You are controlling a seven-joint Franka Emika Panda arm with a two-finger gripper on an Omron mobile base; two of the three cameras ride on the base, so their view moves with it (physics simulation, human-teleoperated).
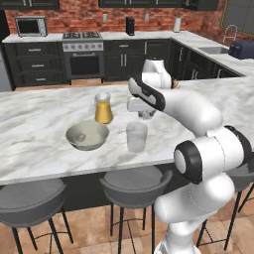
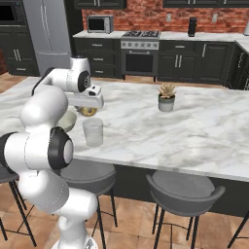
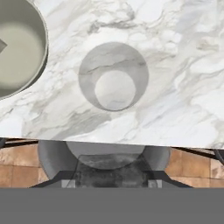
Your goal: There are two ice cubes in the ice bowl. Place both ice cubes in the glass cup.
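Counter of white grey-veined marble carries everything, with round dark-grey stools tucked under its near edge. The white arm with dark joints reaches over the slab, and its pincer hangs above the clear, straight-sided glass cup; whether the tips are spread or pressed together cannot be told. In the left base view the round, wide, beige-grey ice bowl sits at about nine o'clock from the cup, near it but not touching. Behind the bowl, at about eleven o'clock from the cup, stands a clear glass vessel with orange liquid. In the right base view a small potted succulent in a grey pot stands well apart, at about two o'clock from the cup. The hand view looks straight down into the cup, which looks empty, the bowl at about ten o'clock; a small grey corner at the frame's left edge inside the bowl may be an ice cube.
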